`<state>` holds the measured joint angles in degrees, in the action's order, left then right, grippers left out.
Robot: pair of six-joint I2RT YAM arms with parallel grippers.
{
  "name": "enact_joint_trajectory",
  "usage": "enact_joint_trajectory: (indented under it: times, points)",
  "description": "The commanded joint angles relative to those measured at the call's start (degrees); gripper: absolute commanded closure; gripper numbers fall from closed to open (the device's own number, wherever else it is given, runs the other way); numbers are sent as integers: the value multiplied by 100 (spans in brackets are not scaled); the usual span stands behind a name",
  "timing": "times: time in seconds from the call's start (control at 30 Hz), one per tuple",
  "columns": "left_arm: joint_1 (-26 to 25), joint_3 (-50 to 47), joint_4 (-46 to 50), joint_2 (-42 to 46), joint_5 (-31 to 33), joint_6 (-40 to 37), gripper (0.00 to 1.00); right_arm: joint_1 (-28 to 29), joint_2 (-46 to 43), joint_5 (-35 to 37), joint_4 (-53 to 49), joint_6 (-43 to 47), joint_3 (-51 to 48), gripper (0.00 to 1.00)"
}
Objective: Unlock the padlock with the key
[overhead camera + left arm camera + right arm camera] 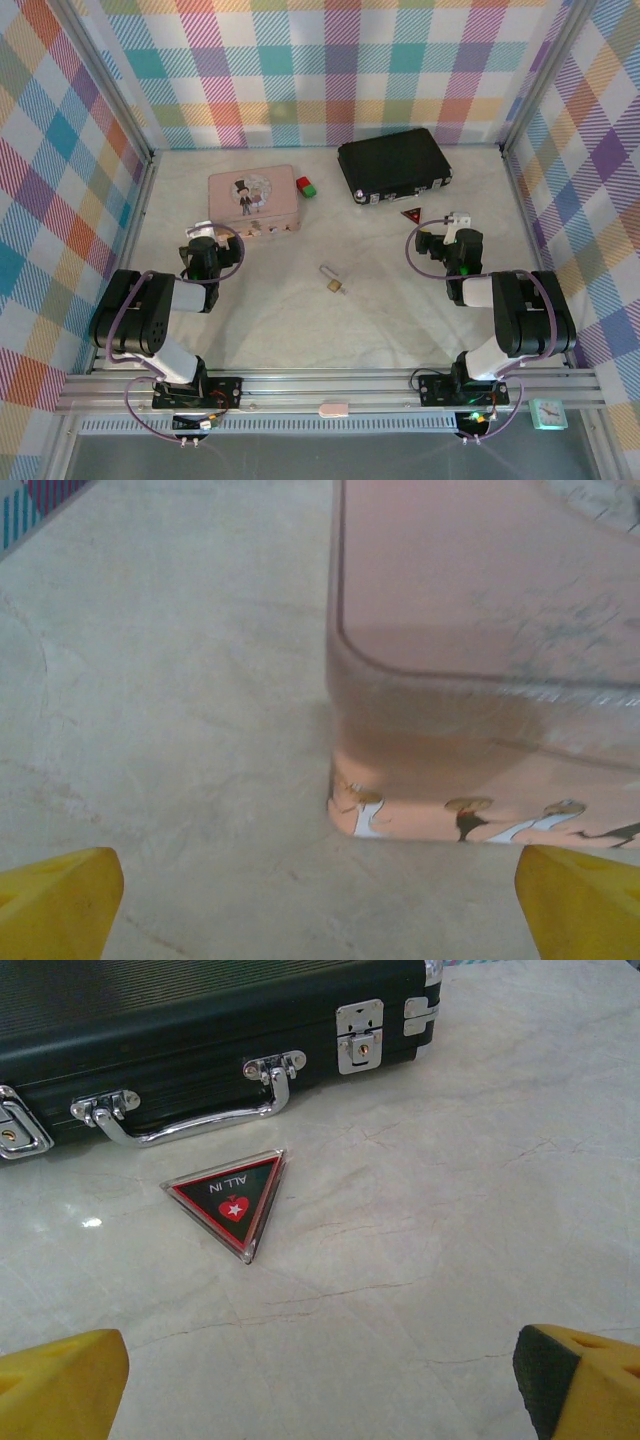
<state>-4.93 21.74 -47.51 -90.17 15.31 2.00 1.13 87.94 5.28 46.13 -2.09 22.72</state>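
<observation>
Top cam first: the padlock (333,283) lies flat on the desk (270,335), roughly mid-desk, between the two arms and well apart from both. Its shackle points toward the back. The key is too small for me to pick out at this size. The left arm (150,320) is folded, with the left jaws just in front of the pink tin (253,195). The right arm (520,315) has the right jaws near a little triangular token (411,213), which sits in front of the black case (393,163). A red cube (303,184) and a green cube (310,191) sit just beside the tin's right edge.

Left wrist cam: yellow fingertips (55,905) sit way out in the bottom corners, so the left jaws are spread wide and hold nothing. The tin's (480,630) near corner is right ahead.

Right wrist cam: same deal, fingertips (60,1385) far apart, right jaws wide and empty. The token (232,1203), reading "ALL IN", lies flat just in front of the case's (200,1020) handle.
</observation>
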Motion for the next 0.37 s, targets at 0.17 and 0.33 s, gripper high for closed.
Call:
enact_joint_trajectory:
  times: [0.17,0.33]
  points:
    - [25,33,-434,-2,-79,-108,0,-25,-5,-110,202,15,39,1]
    - [18,39,-425,-9,-48,-114,0,-25,-14,-121,225,21,27,1]
